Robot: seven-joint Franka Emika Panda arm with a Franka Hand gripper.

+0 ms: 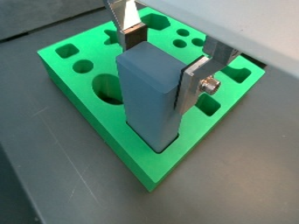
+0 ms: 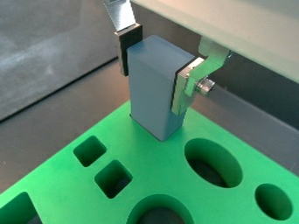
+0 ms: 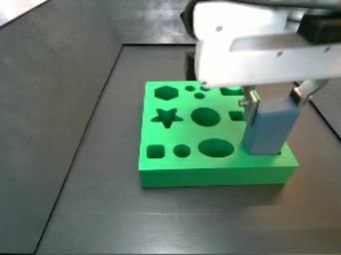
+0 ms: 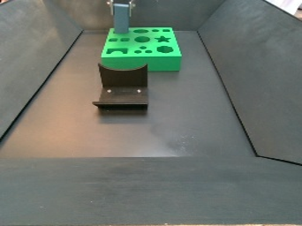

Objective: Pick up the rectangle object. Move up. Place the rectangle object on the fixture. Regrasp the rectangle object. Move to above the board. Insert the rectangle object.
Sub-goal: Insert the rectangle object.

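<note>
The blue-grey rectangle object (image 1: pixel 149 92) stands upright at a corner of the green board (image 1: pixel 140 162), and its lower end appears to sit in a hole there. My gripper (image 1: pixel 162 59) is shut on its upper part, one silver finger (image 1: pixel 193 83) against each opposite face. Both wrist views show this grip, with the rectangle object (image 2: pixel 156 87) held by the gripper (image 2: pixel 158 68) over the board (image 2: pixel 70 188). In a side view the gripper (image 3: pixel 273 98) holds the object (image 3: pixel 270 129) at the board's (image 3: pixel 186 164) near right corner. The dark fixture (image 4: pixel 122 86) stands apart, in front of the board (image 4: pixel 147 51).
Dark sloped walls (image 4: pixel 48 79) enclose the dark floor (image 4: pixel 177 124). The board carries star, hexagon, round and square holes (image 3: pixel 167 118). The arm's white housing (image 3: pixel 253 45) hangs over the board's right side.
</note>
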